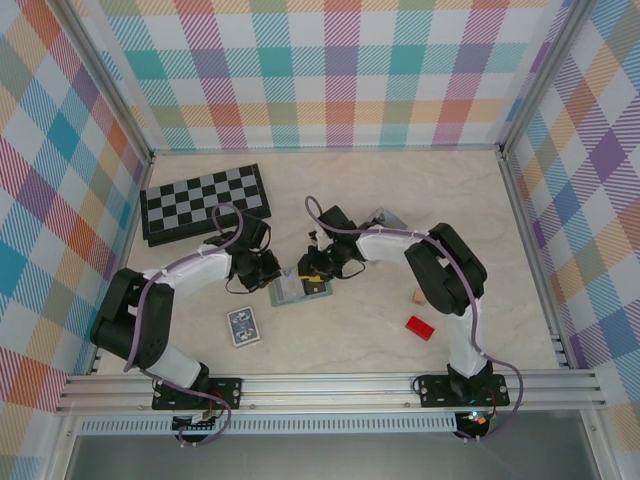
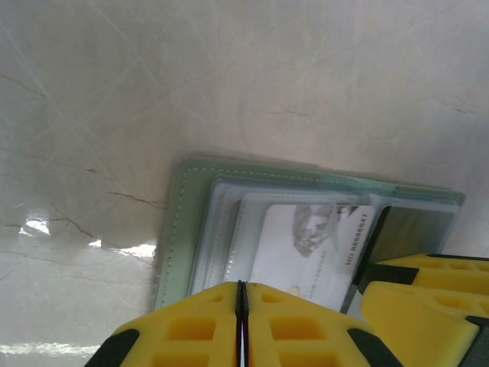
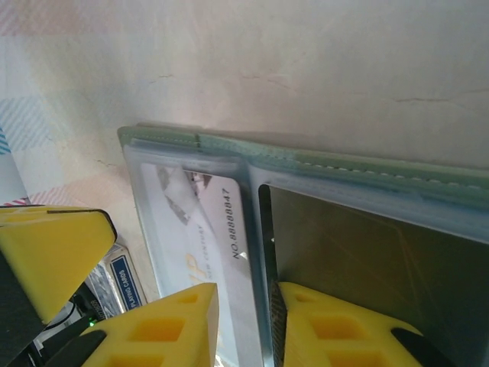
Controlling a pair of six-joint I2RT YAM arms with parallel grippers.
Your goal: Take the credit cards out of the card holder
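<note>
Two credit cards [image 2: 306, 245], pale and dark, in the card holder [image 2: 177, 222]

The top external camera looks down from above and behind the near edge. It is far enough back to take in the whole table [image 1: 420, 200], with the card holder [image 1: 298, 290] small near the middle. The left wrist camera sits very close over the card holder [image 2: 177, 229], looking past the left gripper [image 2: 241, 294]. The right wrist camera is just as close and looks past the right gripper [image 3: 248, 294]. Both wrist views share the pale card [image 2: 306, 245] [image 3: 202, 222] and the dark card [image 2: 409, 229] [image 3: 359, 252].
</note>
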